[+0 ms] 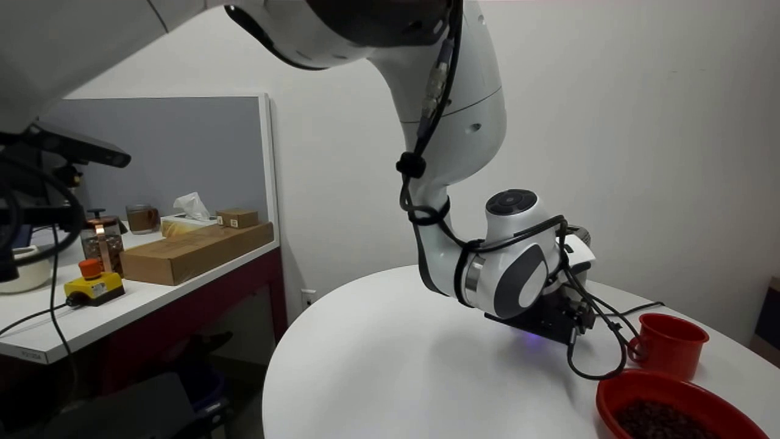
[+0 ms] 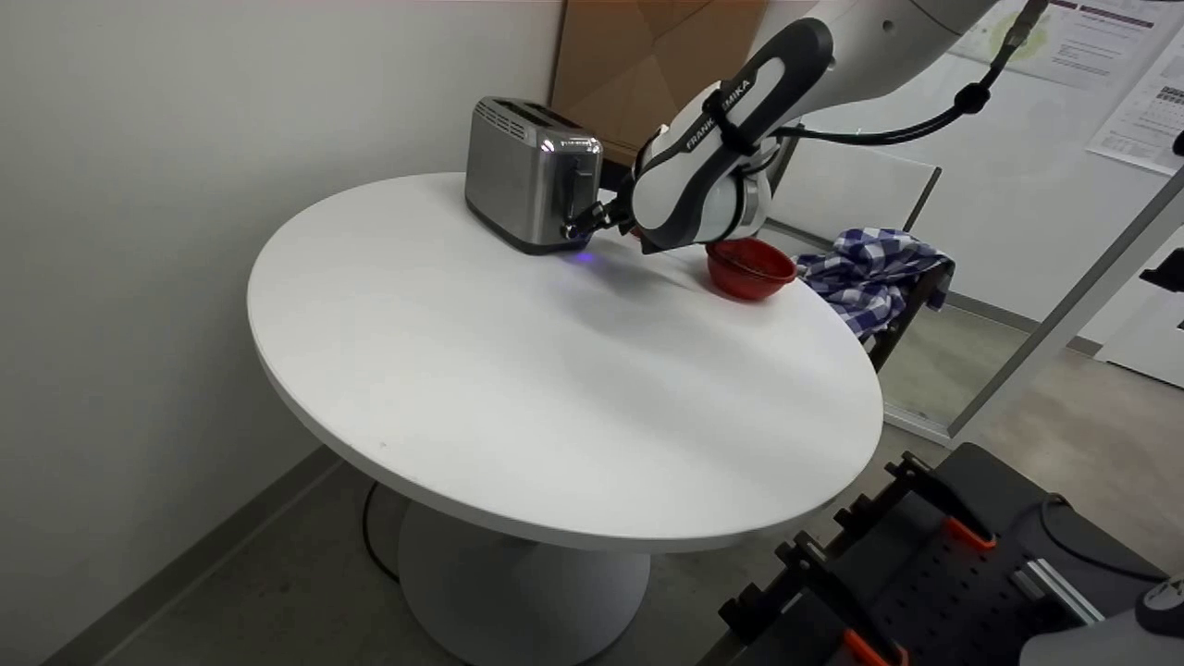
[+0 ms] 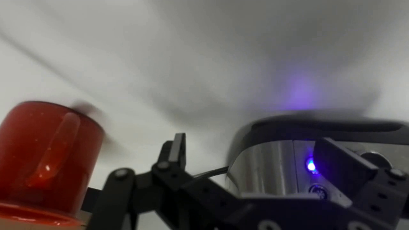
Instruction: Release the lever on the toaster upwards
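Observation:
The silver toaster (image 2: pixel 509 176) stands near the wall on the round white table (image 2: pixel 518 370). Its end face has a dark vertical lever slot (image 2: pixel 580 185); the lever's exact height is too small to tell. My gripper (image 2: pixel 583 225) is low in front of that face. In the wrist view my gripper (image 3: pixel 255 156) is open with nothing between its fingers. The right finger overlaps the toaster's lower panel (image 3: pixel 265 166), beside a lit blue button (image 3: pixel 311 165); the left finger is off the toaster's side. Contact is unclear. The lever is out of the wrist view.
A red mug (image 3: pixel 41 156) stands to the gripper's left in the wrist view and also shows in an exterior view (image 1: pixel 676 347). A red bowl (image 2: pixel 745 282) with dark contents is near the table's edge. A cord (image 3: pixel 212 172) runs beside the toaster. A wall is behind.

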`<action>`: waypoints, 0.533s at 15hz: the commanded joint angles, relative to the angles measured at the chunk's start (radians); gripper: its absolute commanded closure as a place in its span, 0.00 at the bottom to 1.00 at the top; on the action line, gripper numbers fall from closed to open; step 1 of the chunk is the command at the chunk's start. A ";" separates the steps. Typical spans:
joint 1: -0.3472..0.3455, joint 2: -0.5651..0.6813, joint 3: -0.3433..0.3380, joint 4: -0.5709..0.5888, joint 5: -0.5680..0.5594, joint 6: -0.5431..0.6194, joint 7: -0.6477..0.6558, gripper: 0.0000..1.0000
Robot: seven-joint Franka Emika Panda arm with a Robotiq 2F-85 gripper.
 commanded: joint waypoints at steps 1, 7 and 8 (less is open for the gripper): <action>-0.077 -0.034 0.105 -0.001 0.010 -0.160 -0.002 0.00; -0.229 -0.221 0.288 -0.119 0.179 -0.518 -0.078 0.00; -0.233 -0.276 0.283 -0.155 0.217 -0.571 -0.087 0.00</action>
